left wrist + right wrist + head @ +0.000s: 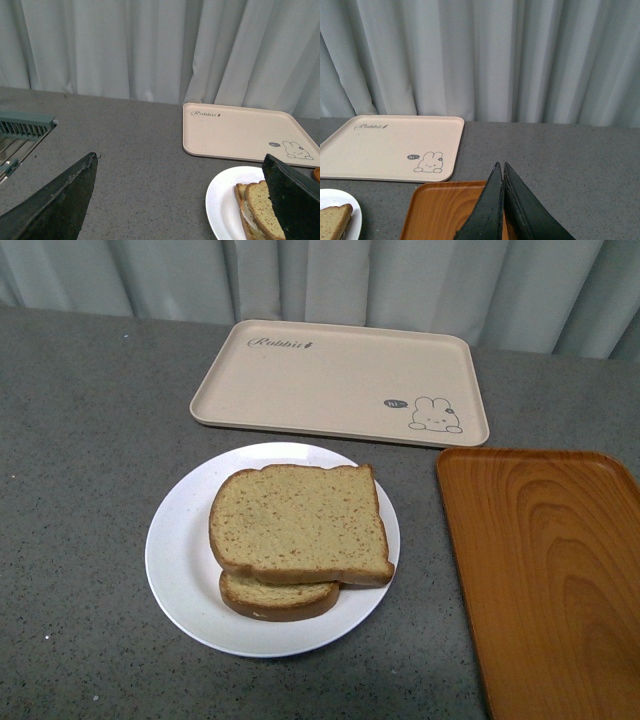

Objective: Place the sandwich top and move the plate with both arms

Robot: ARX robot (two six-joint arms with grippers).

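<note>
The sandwich top [298,523], a wide tan speckled slice, lies on a smaller, darker-crusted slice [277,597] on the white plate [180,550] at the table's middle. No arm shows in the front view. In the left wrist view my left gripper [180,162] is open and empty, its jaws wide apart above the table to the left of the plate [222,202]; the sandwich top [262,207] shows there partly behind one jaw. In the right wrist view my right gripper [500,165] is shut and empty above the orange tray [445,210]; a corner of the bread [334,220] shows.
A beige rabbit-print tray [340,380] lies behind the plate, near the curtain. An orange wood-grain tray [545,580] lies to the plate's right. A teal rack [25,125] over a metal grid shows at the table's far left in the left wrist view.
</note>
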